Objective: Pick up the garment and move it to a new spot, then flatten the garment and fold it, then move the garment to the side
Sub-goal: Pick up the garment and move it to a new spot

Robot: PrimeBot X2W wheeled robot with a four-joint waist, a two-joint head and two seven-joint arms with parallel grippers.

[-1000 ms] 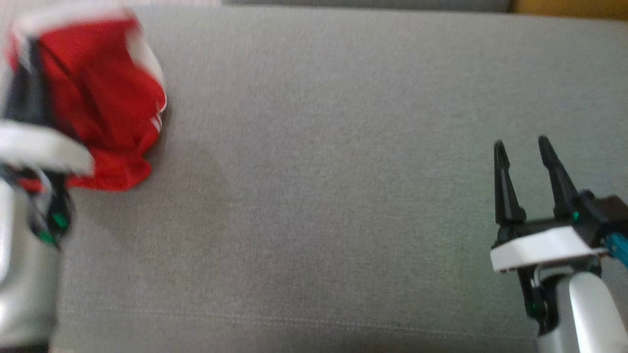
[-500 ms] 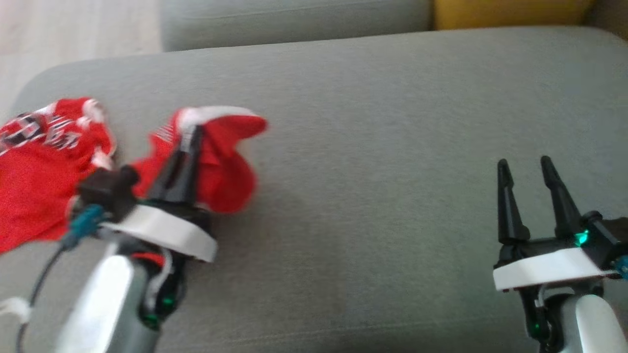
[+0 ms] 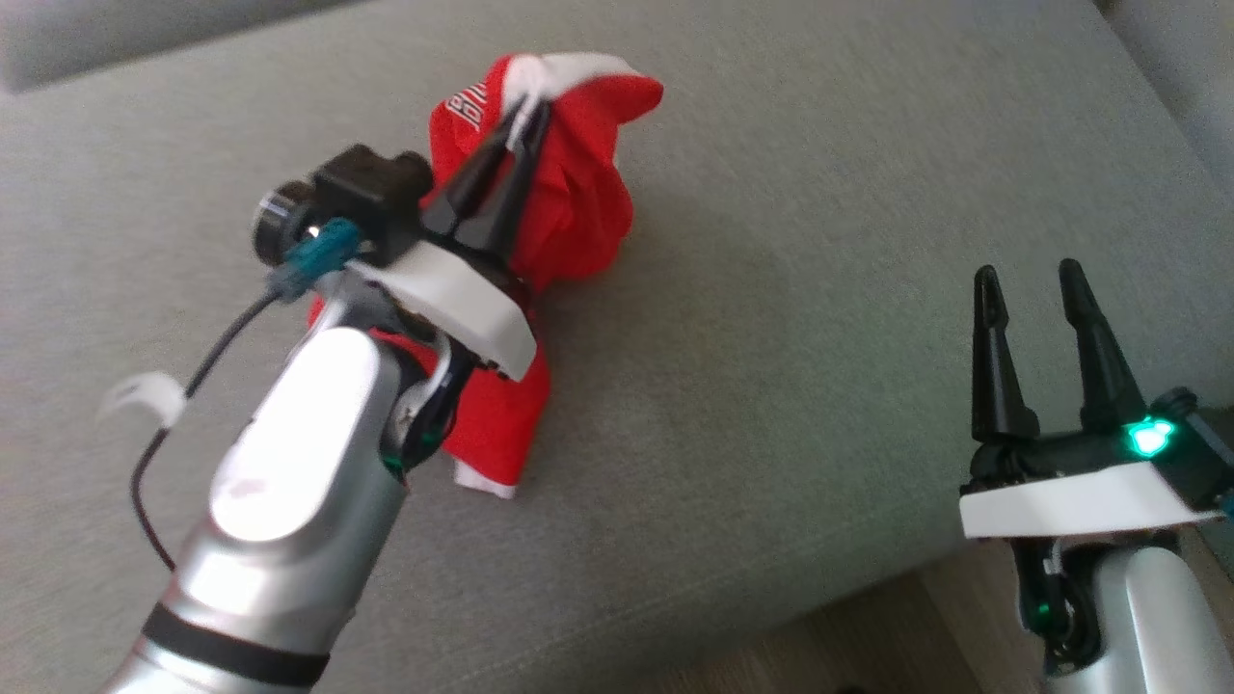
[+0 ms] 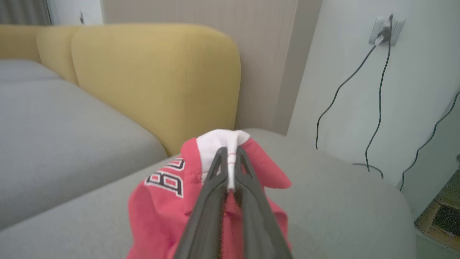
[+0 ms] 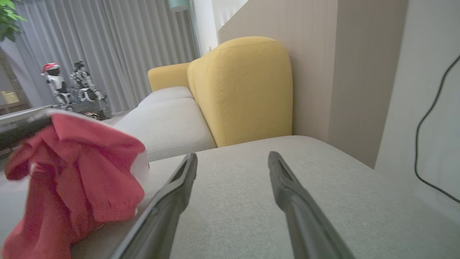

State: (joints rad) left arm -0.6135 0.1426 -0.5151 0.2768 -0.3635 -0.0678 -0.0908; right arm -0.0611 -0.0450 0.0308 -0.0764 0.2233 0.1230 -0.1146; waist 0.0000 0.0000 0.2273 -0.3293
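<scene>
Red jersey garment (image 3: pixel 578 202), white-trimmed with black lettering, hangs bunched from my left gripper (image 3: pixel 532 106). Its two dark fingers are pressed together on the white hem, and the cloth's lower end trails down to the grey fabric sofa cushion (image 3: pixel 771 337), left of its middle in the head view. My right gripper (image 3: pixel 1026 272) sits well apart near the cushion's front edge, fingers spread with nothing between them. A yellow upholstered backrest (image 4: pixel 154 79) stands behind.

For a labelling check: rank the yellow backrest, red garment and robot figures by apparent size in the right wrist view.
Tied first: red garment and yellow backrest, about alike; the garment is nearer, so unsure.
Smallest: robot figures.
</scene>
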